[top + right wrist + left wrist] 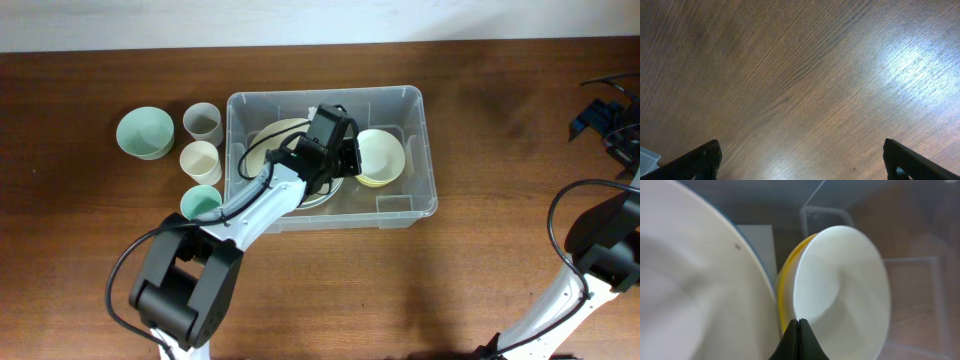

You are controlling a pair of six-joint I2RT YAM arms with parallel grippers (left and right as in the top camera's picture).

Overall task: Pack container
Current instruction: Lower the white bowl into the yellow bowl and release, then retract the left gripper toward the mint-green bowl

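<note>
1. A robot test bench: two black-and-white jointed arms (250, 205) with trailing cables stand at a dark brown wood-grain table (500, 130), with a plain white wall (300, 20) behind.
2. The props are pastel cups (201, 160) and a green bowl beside a large clear rectangular plastic bin (418, 130) of dishes.

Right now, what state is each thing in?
container: upright, lidless, partly packed.
plate: flat in the container.
white bowl: nested in yellow bowl, in the container.
green bowl: upright, empty, outside.
grey cup: upright, empty, outside.
cream cup: upright, empty, outside.
teal cup: upright, outside.
left hand: shut, empty, over the container.
right hand: open, empty, over table.
</note>
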